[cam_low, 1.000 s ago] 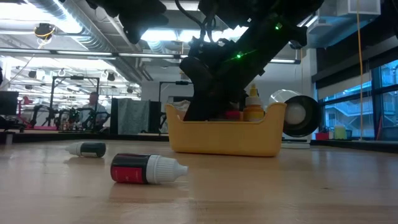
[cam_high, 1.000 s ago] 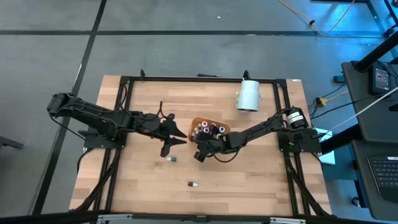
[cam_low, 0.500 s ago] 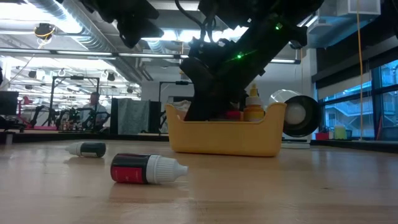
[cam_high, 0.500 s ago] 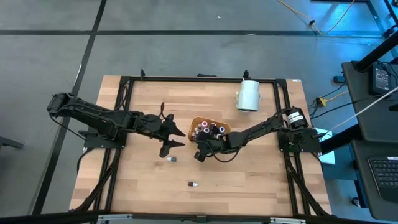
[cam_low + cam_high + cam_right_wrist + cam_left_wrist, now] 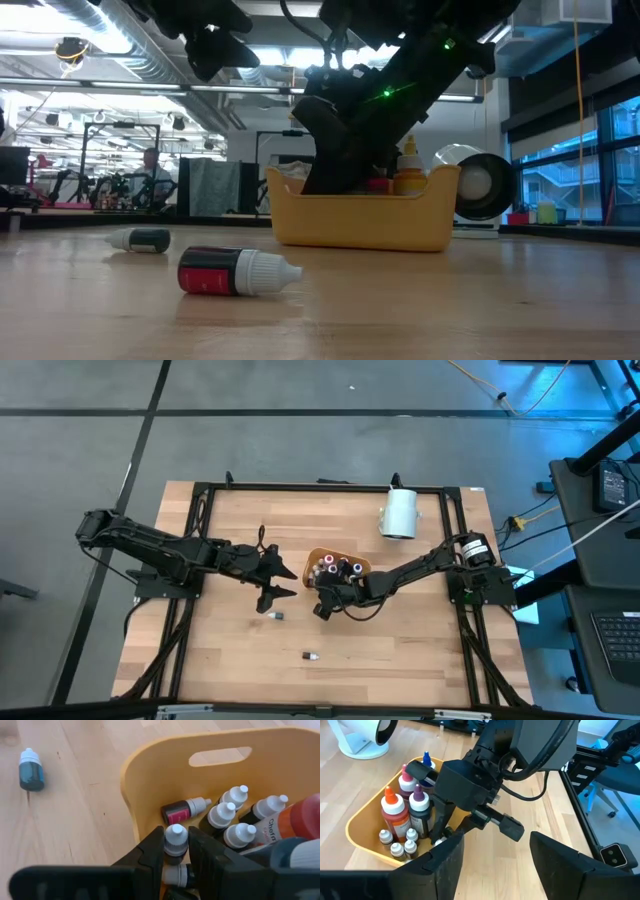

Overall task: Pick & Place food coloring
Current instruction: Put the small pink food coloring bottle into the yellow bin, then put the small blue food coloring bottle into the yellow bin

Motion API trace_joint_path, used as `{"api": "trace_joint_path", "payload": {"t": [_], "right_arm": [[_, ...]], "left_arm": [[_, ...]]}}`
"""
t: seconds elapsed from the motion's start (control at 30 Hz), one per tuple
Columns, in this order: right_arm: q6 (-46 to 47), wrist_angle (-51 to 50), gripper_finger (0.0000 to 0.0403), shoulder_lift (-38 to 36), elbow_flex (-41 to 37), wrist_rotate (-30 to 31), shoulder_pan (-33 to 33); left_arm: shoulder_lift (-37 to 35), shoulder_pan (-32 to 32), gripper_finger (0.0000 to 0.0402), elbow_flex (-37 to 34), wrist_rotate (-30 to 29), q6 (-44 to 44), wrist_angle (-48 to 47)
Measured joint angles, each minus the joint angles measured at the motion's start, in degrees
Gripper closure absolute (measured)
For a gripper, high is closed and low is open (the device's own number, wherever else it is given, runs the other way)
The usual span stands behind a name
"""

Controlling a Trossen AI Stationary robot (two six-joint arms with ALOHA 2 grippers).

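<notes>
The orange tray (image 5: 347, 563) holds several food coloring bottles (image 5: 405, 815) standing upright. My right gripper (image 5: 176, 854) is at the tray's near-left end (image 5: 320, 600), shut on one small dark bottle with a white cap (image 5: 176, 836). Two more bottles lie on their sides on the table: a dark one (image 5: 277, 615) and a red-labelled one (image 5: 235, 271). My left gripper (image 5: 275, 582) hovers open just left of the tray, touching nothing, and faces the right gripper (image 5: 470, 785). My right gripper pinches the small dark bottle between its two fingers (image 5: 152, 852), just below the white cap (image 5: 176, 840). The bottle stands upright inside the tray's end wall. The fingers hide its lower part, so I cannot tell whether it rests on the tray floor.
A large white cylinder (image 5: 399, 515) lies near the table's far edge, right of the tray. A black frame (image 5: 205, 510) runs around the tabletop. Bare wood lies along the near side around the two loose bottles.
My left gripper has drifted slightly toward the table's left and a little lower. The right gripper has stayed at the tray's end.
</notes>
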Motion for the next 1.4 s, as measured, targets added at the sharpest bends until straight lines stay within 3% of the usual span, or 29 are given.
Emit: {"api": "trace_joint_path", "payload": {"t": [0.5, 0.67, 0.93, 1.1, 1.2, 1.4], "right_arm": [[-1.2, 0.0, 0.0313, 0.0, 0.0, 0.0, 0.0], [-1.1, -0.2, 0.0277, 0.0, 0.0, 0.2, 0.0], [-1.1, -0.1, 0.0218, 0.0, 0.0, 0.2, 0.0], [-1.3, -0.3, 0.0211, -0.2, 1.7, -0.2, 0.0], [-2.4, -0.4, 0.0210, -1.4, 3.9, -0.3, 0.1], [-2.8, -10.2, 0.0210, -6.2, 10.1, -1.5, 0.5]], "left_arm": [[0.0, 0.0, 0.0167, 0.0, 1.3, -1.3, -0.2], [0.0, 0.0, 0.0156, 0.0, 4.6, 0.6, -1.1], [0.0, -0.1, 0.0156, 0.0, 5.9, -6.0, -1.7], [0.7, -1.5, 0.0158, 0.0, 4.1, 2.6, -9.0], [1.8, -3.2, 0.0157, 0.0, 0.9, 3.2, -13.2], [6.0, -7.7, 0.0165, 0.0, -3.2, 3.1, -15.0]]}}
